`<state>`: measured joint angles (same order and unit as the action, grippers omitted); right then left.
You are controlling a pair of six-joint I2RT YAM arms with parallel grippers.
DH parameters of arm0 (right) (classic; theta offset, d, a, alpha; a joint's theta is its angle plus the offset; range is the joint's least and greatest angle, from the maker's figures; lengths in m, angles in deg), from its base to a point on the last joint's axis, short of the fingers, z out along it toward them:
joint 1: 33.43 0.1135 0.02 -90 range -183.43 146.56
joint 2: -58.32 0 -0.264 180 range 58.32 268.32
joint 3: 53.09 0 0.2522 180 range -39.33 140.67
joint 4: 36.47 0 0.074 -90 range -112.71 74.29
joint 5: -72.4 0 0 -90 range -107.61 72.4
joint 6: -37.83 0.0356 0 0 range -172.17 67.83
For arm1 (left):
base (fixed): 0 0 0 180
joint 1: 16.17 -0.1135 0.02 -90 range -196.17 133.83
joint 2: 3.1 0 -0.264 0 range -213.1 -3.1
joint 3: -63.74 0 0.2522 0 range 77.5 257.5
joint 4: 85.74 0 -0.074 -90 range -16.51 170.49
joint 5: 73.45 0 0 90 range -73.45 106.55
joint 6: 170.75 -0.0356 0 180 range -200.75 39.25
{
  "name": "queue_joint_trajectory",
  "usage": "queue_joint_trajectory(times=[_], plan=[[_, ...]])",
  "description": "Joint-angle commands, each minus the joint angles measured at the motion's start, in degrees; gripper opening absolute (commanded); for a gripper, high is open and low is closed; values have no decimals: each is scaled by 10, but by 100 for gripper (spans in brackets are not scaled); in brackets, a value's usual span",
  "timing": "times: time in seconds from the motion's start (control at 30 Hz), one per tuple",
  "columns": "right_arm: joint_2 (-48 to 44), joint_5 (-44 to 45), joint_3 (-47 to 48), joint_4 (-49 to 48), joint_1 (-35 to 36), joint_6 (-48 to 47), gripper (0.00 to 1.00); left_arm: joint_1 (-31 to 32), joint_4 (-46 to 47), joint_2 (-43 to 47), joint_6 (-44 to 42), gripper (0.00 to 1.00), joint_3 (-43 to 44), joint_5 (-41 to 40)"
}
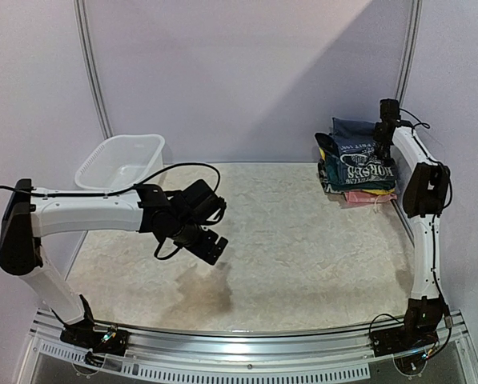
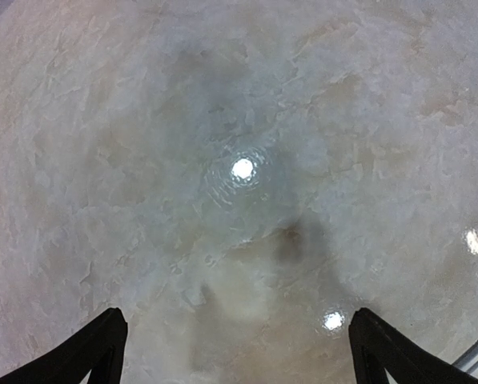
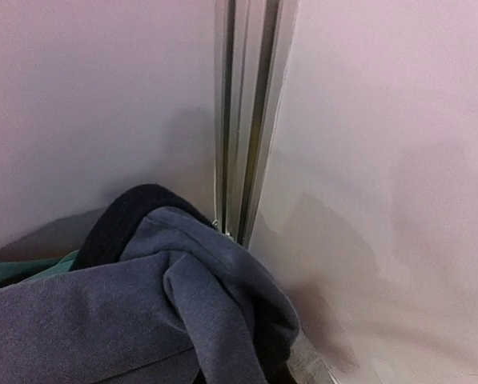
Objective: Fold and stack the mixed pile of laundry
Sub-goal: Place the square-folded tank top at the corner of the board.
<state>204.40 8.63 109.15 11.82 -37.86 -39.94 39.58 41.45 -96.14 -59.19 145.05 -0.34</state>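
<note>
My left end effector (image 1: 209,244): spread wide and holding nothing; it hangs above the middle-left of the counter (image 1: 303,264)
My left fingers (image 2: 82,352): in my left wrist view the two black tips sit far apart at the bottom corners, with only the shiny pale counter under them
My right end effector (image 1: 379,152): pressed together; it points down at the top of the laundry pile (image 1: 357,168), and I cannot tell if any cloth is pinched
Where the laundry pile is: at the far right corner of the counter, close to the walls and well apart from my left arm
What is in the pile: a blue-grey piece (image 1: 352,130) on top, a dark T-shirt (image 1: 365,170) with white "HORSES" letters under it, and a pink piece (image 1: 368,198) at the bottom
My right wrist view: I see the blue-grey piece bunched up, something black (image 3: 126,212) behind it, a bit of green cloth (image 3: 18,272) at the left, and a metal post (image 3: 247,120) where the two walls meet
The white tub (image 1: 120,162): at the far left of the counter, near the back wall, well apart from the pile
</note>
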Motion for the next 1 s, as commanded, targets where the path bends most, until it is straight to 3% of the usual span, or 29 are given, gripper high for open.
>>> queue_joint_trajectory(times=[0.0, 0.13, 0.23, 0.33, 0.47, 0.63, 0.97], plan=[[21, 47, 16, -29, -13, 33, 0, -12, -15, -11, -5, 99, 16, 10], [20, 32, 15, -48, -14, 42, 3, -13, -14, -16, -7, 99, 23, 10], [11, 10, 15, -66, -16, 53, 37, -13, -15, -16, -6, 99, 29, 6], [-6, 8, 14, -82, -16, 58, 54, -13, -21, -16, -7, 99, 42, -7], [-33, 10, 14, -96, -18, 65, 68, -13, -28, -13, -10, 100, 66, -31], [-90, -24, -35, -105, -19, 80, 74, -15, -29, -7, -8, 99, 86, -50], [-231, -235, -221, -120, -13, 103, 74, -63, 36, -40, 0, 100, 156, 7]])
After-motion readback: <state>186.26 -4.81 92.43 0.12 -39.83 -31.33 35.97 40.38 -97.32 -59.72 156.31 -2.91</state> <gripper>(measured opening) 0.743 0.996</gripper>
